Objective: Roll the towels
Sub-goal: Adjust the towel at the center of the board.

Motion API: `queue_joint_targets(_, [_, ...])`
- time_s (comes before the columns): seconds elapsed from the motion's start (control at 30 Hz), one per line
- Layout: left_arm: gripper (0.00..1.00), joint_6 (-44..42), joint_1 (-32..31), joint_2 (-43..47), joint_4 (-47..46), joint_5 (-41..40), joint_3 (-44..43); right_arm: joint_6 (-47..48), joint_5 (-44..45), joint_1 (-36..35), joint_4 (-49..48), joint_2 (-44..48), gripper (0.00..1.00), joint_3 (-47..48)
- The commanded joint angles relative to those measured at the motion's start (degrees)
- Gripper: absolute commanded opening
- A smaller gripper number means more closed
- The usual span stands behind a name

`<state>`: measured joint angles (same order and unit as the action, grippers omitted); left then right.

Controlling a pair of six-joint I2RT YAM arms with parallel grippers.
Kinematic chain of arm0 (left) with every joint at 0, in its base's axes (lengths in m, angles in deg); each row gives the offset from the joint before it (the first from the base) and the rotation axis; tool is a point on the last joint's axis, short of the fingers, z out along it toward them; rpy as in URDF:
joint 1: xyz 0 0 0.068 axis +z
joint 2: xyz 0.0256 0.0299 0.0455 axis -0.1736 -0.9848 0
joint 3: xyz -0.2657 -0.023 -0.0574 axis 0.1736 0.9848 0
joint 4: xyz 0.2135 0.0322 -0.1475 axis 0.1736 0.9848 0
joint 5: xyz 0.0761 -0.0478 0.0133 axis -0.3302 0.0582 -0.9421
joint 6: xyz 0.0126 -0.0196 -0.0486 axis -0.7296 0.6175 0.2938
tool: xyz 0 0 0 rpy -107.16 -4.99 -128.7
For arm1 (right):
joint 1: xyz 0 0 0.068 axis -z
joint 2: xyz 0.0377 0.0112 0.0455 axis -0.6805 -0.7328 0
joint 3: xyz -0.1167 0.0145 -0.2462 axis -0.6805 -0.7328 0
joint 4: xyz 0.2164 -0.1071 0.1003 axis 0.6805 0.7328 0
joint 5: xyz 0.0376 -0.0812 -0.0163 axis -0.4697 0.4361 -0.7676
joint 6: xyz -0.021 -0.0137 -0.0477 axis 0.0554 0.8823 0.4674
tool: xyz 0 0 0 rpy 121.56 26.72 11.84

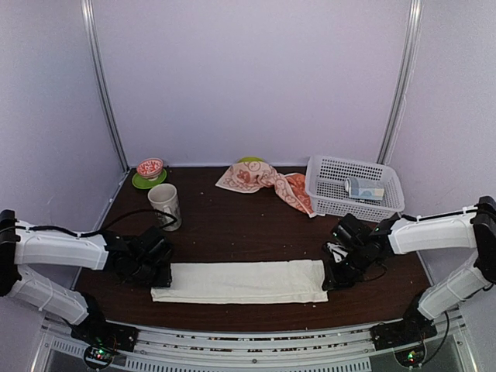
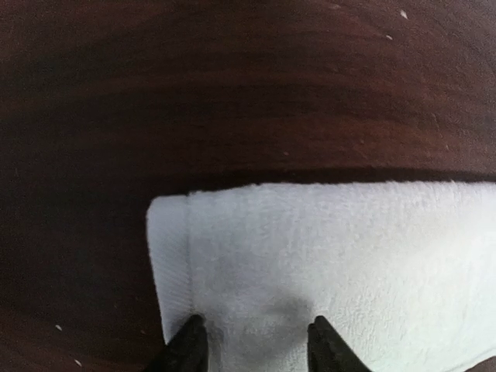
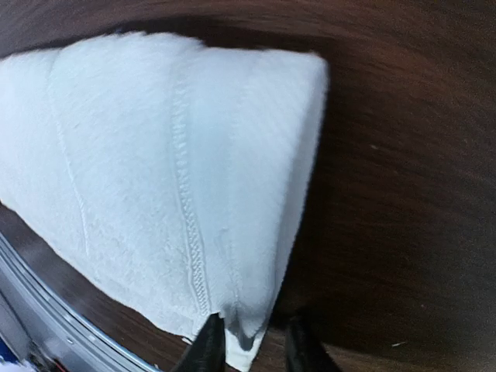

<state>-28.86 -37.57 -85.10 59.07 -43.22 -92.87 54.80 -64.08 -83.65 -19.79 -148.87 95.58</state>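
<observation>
Lengthwise, cream towel (image 1: 240, 280) runs from half-open left tool (image 2: 256, 329) to narrowly parted right tool (image 3: 254, 332).

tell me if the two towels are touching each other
Apart. The top view shows a wide band of bare table between the cream towel at the front and the rabbit-print towel at the back.

White basket (image 1: 341, 206) with a packet (image 1: 364, 189), cup (image 1: 165, 205), red bowl (image 1: 149, 167) on green saucer (image 1: 143, 184).

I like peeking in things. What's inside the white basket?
A small pale blue-white packet lies inside the basket. Its holed walls hide some of the floor.
</observation>
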Motion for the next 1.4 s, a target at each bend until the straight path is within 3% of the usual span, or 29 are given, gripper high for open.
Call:
queue_joint_targets(0.0, [0.61, -4.59, 0.37, 3.97, 7.05, 0.53, -4.10, 0.86, 2.55, -0.71, 5.39, 1.56, 0.44, -0.16])
queue_joint_targets(0.1, [0.70, -8.20, 0.31, 7.59, 12.10, 1.00, -7.97, 0.49, 5.67, -0.71, 8.91, 5.58, 0.61, 2.08])
queue_joint_targets(0.27, [0.71, -13.88, 0.37, 11.81, 14.71, 3.14, -13.95, -0.01, 15.20, -0.51, 12.24, 9.95, 0.63, 7.53])
queue_joint_targets(0.4, [0.67, -17.26, 0.32, 10.25, 5.24, 7.74, -13.87, -1.95, 16.58, 0.89, 4.89, 8.01, 0.54, 9.07])
queue_joint_targets(0.53, [0.55, -18.47, 0.36, 3.71, -0.63, 11.35, -14.03, -3.35, 13.80, 0.79, -0.30, 1.10, 0.42, 10.65])
queue_joint_targets(0.77, [0.40, -17.59, 0.29, -1.84, -5.48, 14.33, -8.69, -3.62, 14.57, 0.25, -3.43, -5.60, 0.40, 9.90])
queue_joint_targets(0.87, [0.36, -16.74, 0.25, -2.02, -6.51, 15.00, -6.28, -3.44, 14.92, 0.26, -3.62, -6.62, 0.37, 8.74])
queue_joint_targets(1.1, [0.28, -16.19, 0.29, -5.11, -8.14, 15.50, -3.24, -3.74, 18.66, 0.49, -4.04, -9.78, 0.15, 8.01])
queue_joint_targets(1.37, [0.28, -17.69, 0.24, -7.11, -9.26, 16.62, -6.13, -2.60, 22.57, 5.48, -3.04, -11.36, 0.11, 9.18])
